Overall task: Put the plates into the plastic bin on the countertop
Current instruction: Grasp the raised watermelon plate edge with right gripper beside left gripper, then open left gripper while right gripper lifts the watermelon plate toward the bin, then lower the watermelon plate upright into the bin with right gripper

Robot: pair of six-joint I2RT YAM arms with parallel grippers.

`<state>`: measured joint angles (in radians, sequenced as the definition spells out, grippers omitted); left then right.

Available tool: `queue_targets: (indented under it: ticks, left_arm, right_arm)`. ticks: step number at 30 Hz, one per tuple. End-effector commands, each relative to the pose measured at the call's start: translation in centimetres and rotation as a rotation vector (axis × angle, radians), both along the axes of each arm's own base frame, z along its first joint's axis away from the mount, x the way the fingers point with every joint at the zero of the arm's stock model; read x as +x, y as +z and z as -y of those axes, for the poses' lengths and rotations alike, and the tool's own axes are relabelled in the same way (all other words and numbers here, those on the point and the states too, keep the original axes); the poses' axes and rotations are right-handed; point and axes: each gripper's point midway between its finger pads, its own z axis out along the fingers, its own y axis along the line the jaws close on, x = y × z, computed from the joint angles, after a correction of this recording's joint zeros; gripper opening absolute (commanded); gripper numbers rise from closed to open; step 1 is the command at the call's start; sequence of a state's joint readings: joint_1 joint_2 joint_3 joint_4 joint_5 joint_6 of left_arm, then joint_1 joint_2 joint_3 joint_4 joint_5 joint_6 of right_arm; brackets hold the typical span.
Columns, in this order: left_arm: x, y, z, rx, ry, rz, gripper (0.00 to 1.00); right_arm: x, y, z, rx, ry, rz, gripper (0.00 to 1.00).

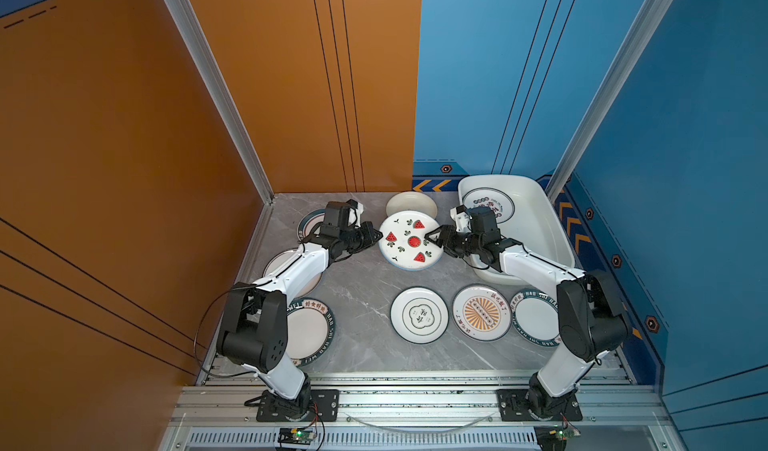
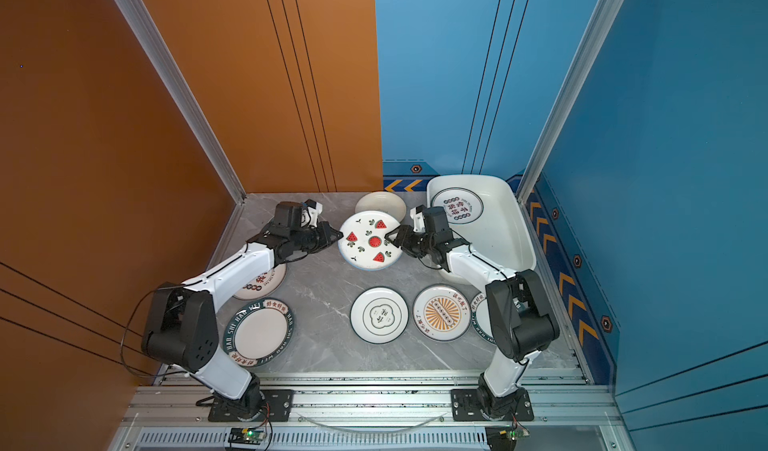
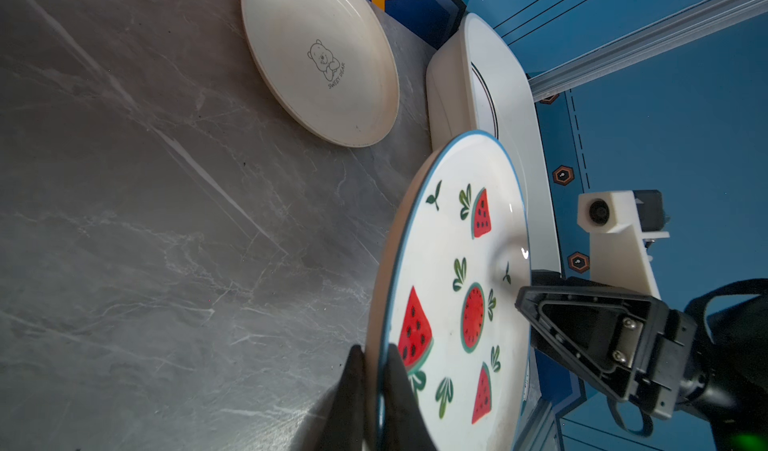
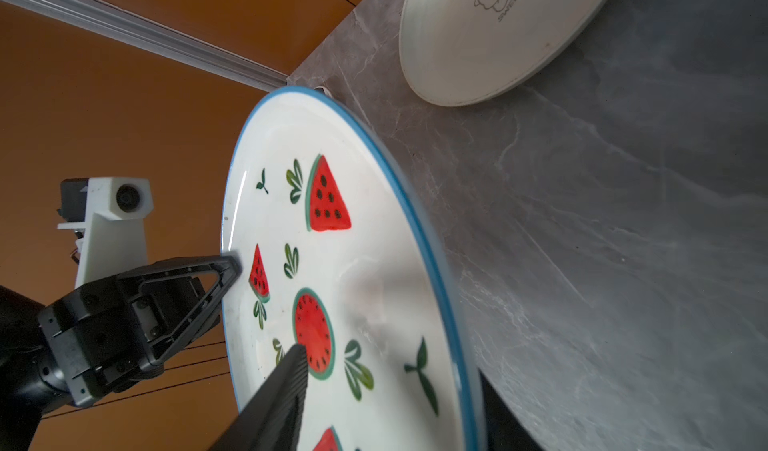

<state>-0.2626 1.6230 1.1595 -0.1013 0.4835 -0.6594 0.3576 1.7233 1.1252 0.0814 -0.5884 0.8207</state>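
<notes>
Pinching the watermelon plate (image 1: 409,241) by its rim — left gripper (image 1: 377,235), clamped.
Right gripper (image 1: 430,237) straddles the opposite rim; grip cannot be told.

The watermelon plate (image 1: 410,240), white with a blue rim, is held off the grey marbled counter (image 1: 365,295) at picture centre, its left rim pinched in the left gripper (image 1: 379,236). Just behind it lies a cream plate (image 1: 411,204) (a small bear is printed inside). The white plastic bin (image 1: 540,224), right of centre, holds one red-lettered plate (image 1: 484,201). A clover plate (image 1: 419,314), a sunburst plate (image 1: 481,312) and a green-rimmed plate (image 1: 309,330) lie flat lower down.
</notes>
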Motion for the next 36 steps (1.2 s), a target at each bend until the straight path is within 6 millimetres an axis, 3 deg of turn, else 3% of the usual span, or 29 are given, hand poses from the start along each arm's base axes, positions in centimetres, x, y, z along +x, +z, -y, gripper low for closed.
queue_targets:
  ticks: [1,11,13,18,22,25,26,32,36]
  left_arm:
    - [-0.1,4.8,1.4,-0.094,-0.055,0.113,0.00]
    - [0.0,4.4,1.5,-0.084,-0.059,0.107,0.01]
    - [0.0,4.1,1.5,-0.077,-0.060,0.104,0.10]
    - [0.0,3.7,1.3,-0.062,-0.055,0.106,0.36]
    - [-0.1,3.3,1.1,-0.037,-0.058,0.107,0.61]
    - [-0.1,3.0,1.2,-0.014,-0.060,0.120,0.85]
    - [0.0,2.9,1.1,-0.006,-0.059,0.122,0.98]
    - [1.8,0.9,1.1,0.035,-0.041,0.092,0.98]
    - [4.2,-1.4,0.8,0.081,-0.002,0.046,0.98]
  right_arm:
    - [0.6,1.8,-1.3,0.074,0.029,0.027,0.40]
    - [1.1,2.1,-2.3,0.185,0.048,-0.002,0.06]
    - [1.4,2.4,-1.9,0.184,0.033,0.003,0.00]
    - [2.5,3.3,0.8,0.097,-0.023,0.024,0.00]
    - [3.8,5.2,5.6,-0.044,-0.106,0.063,0.00]
    - [5.1,7.3,10.0,-0.079,-0.195,0.090,0.00]
    - [5.5,8.0,11.7,-0.085,-0.233,0.097,0.00]
    - [7.5,10.7,22.5,-0.165,-0.503,0.124,0.00]
    - [8.7,10.7,29.1,-0.243,-0.680,0.100,0.00]
